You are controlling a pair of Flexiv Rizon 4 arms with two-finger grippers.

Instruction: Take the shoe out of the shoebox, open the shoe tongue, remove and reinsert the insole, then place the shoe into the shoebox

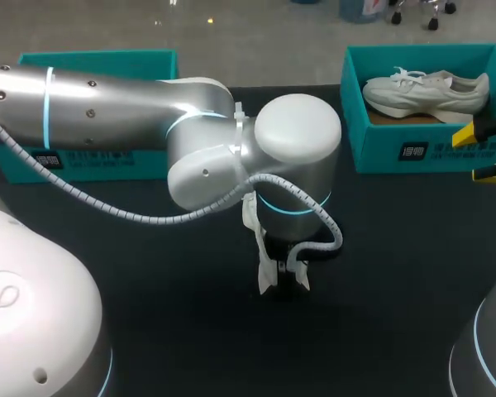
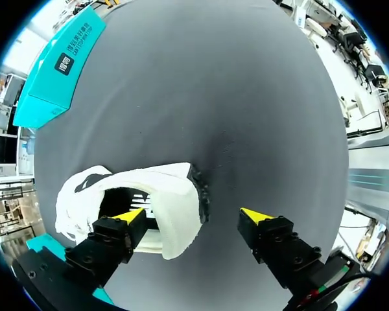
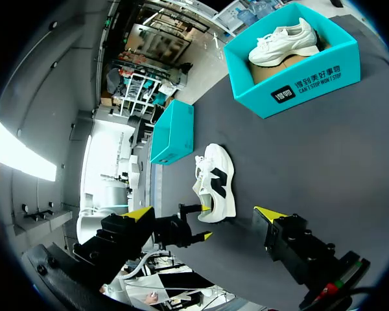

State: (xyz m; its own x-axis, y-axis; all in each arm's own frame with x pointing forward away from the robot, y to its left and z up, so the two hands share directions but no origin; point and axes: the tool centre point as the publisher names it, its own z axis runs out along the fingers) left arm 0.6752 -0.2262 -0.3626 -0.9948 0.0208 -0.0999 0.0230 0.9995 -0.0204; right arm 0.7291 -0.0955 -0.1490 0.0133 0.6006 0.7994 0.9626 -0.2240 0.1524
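Closest to us, in the left wrist view, the left jaws stand spread wide at the white sneaker [image 2: 172, 207], which rests on the black counter [image 2: 246, 97], well clear of the shoebox. One yellow-tipped finger [image 2: 126, 217] seems to sit at the sneaker's dark opening. The other finger [image 2: 259, 220] hangs apart from it, so nothing is pinched.

We judge the main risk to be a bad bite. If the jaws close from here, they may catch the collar or side wall rather than the tongue. Nothing steadies the sneaker, so a pull could drag or tip it across the counter. The insole could also crumple if it is snagged at its edge.

Our left arm [image 1: 107, 107] reaches in from the left past the counter's middle, its wrist turned down over the sneaker. The right jaws wait well apart at the right edge, yellow tips [image 1: 465, 136] spread and empty, just in front of the shoebox [image 1: 397, 153]. That box holds a second sneaker [image 1: 426, 91]. A second teal shoebox stands at the far left.
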